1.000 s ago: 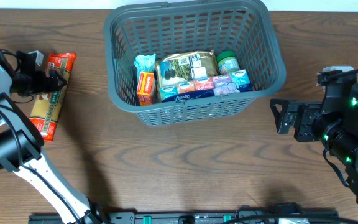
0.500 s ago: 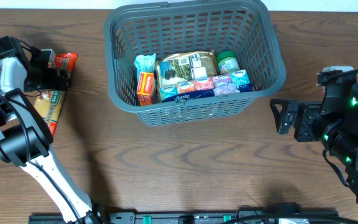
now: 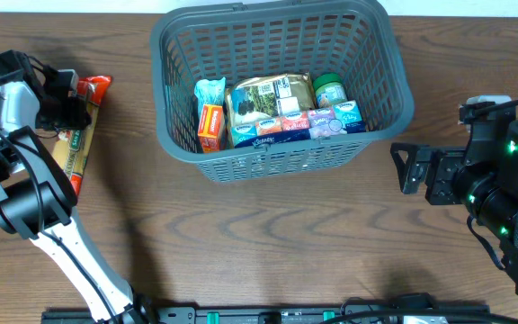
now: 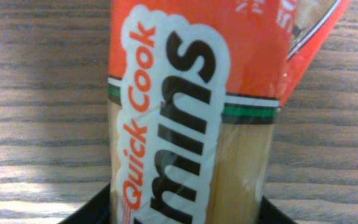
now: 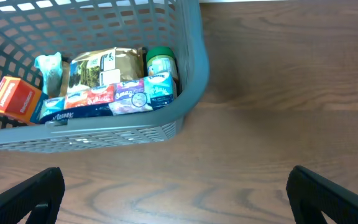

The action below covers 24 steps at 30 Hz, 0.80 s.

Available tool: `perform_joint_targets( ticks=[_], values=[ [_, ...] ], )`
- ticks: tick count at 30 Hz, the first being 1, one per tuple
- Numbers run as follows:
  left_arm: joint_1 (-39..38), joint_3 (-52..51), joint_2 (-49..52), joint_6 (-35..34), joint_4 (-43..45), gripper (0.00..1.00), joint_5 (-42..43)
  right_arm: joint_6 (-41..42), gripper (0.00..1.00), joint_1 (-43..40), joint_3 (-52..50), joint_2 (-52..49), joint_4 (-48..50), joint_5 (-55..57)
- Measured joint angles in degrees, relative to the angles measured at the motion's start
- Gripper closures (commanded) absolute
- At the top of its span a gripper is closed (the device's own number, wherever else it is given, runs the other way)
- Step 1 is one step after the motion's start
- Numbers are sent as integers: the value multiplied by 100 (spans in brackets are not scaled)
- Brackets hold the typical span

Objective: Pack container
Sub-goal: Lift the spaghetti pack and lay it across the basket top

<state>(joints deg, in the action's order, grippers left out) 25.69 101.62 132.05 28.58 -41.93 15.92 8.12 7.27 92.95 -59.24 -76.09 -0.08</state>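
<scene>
Drawn in since the earlier frame, left gripper (image 3: 79,107) is pinched on pasta packet (image 4: 191,124), best lifted level into container (image 3: 157,54).

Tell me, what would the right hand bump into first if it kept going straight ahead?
Probably the near corner of the grey basket: the right hand points at it across the tabletop, though depth is hard to judge.
</scene>
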Motion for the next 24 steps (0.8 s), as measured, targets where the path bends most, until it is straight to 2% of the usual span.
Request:
perform_joint_targets(
  ticks=[2, 4, 15, 19, 24],
  values=[
    [0, 15, 0, -37, -4, 78, 7, 2, 1, 0, 0, 0, 0, 0],
    [0, 17, 0, -66, -4, 94, 11, 2, 1, 0, 0, 0, 0, 0],
    [55, 164, -186, -901, -151, 94, 221, 2, 1, 0, 0, 0, 0, 0],
    [227, 157, -485, -1255, -170, 94, 811, 2, 1, 0, 0, 0, 0, 0],
    [739, 155, -1539, -1904, -140, 94, 1947, 2, 1, 0, 0, 0, 0, 0]
  ],
)
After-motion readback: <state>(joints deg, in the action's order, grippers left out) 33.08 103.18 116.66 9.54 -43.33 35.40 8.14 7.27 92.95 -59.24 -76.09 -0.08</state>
